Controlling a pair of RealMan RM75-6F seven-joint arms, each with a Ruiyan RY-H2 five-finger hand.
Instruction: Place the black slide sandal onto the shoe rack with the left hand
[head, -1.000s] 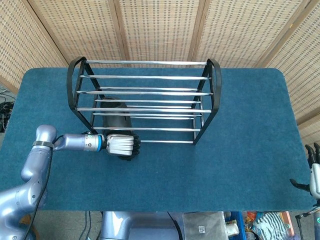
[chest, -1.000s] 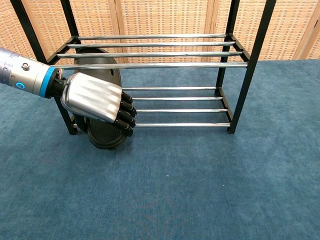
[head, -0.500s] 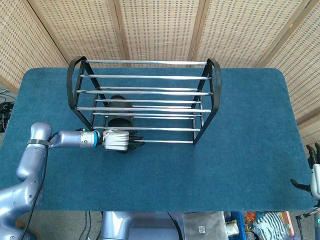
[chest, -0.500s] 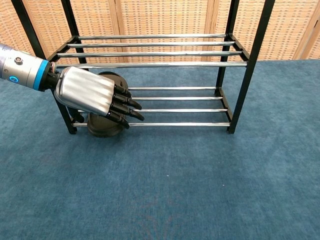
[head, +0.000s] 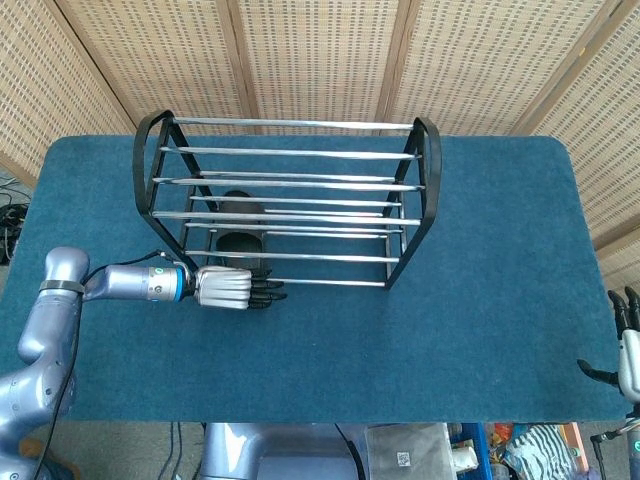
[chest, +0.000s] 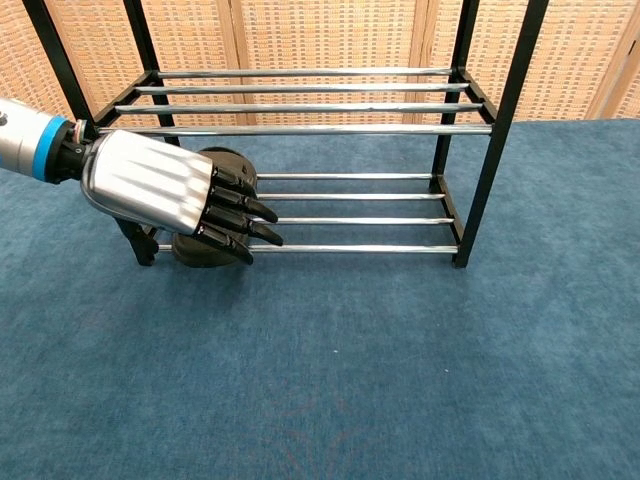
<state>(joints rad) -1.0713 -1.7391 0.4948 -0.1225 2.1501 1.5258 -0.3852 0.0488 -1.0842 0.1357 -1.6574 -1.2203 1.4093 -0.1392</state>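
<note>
The black slide sandal (head: 240, 226) lies on the lower rails of the black shoe rack (head: 290, 152), at its left end. In the chest view the sandal (chest: 226, 160) shows partly behind my left hand (chest: 160, 190), with its near end over the front rail (chest: 350, 248). My left hand (head: 232, 289) sits just in front of the rack, fingers stretched out and holding nothing. Whether the fingertips still touch the sandal I cannot tell. My right hand (head: 627, 345) hangs at the table's far right edge, fingers apart and empty.
The blue carpeted table top (head: 420, 340) spreads wide in front of and to the right of the rack. A woven wicker screen (head: 320, 60) stands behind the table. The rack's upper rails (chest: 300, 129) cross above the sandal.
The left hand pushed the sandal fully onto the lower rails, let go, spread its fingers, and drew back slightly toward the front left. The right hand stayed put.
</note>
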